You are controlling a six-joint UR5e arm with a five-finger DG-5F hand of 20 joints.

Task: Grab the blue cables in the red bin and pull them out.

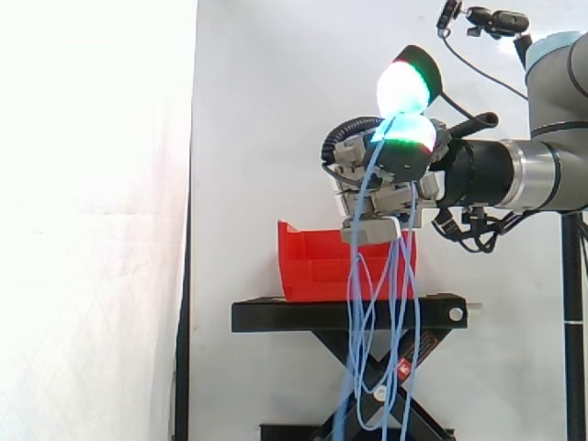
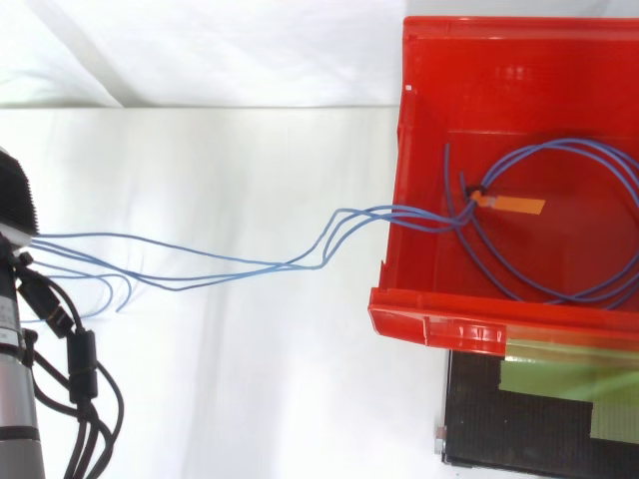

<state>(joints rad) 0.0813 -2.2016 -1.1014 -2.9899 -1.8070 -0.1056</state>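
A white curtain [image 1: 92, 230] is seen at the far left of the side view; to its right a red bin [image 1: 312, 257] is set on a black stand [image 1: 276, 317]; above the bin's right end the hand [image 1: 395, 161] is held clear of the rim, with its fingers curled and clamped on the blue cables [image 1: 354, 303]; two glowing fingertips [image 1: 404, 87], white and cyan with green and red edges, are stacked one over the other; from the hand the cables are hung in long strands and loops, by which the bin's right end and the middle of the stand are partly covered, down to the lower edge of the view; the arm [image 1: 551, 165] is brought in level from the right, and a small camera [image 1: 496, 20] is mounted above it.

In the top view the arm [image 2: 15, 399] is seen at the left edge; from there the blue cables [image 2: 200, 264] are stretched in several strands across the white surface and over the left wall of the red bin [image 2: 419, 319]; inside the bin the rest of the cables is laid in wide loops on the floor, with an orange tag [image 2: 514, 205] lying among them; below the bin the black stand [image 2: 499, 419] is marked with strips of green tape [image 2: 559, 384].
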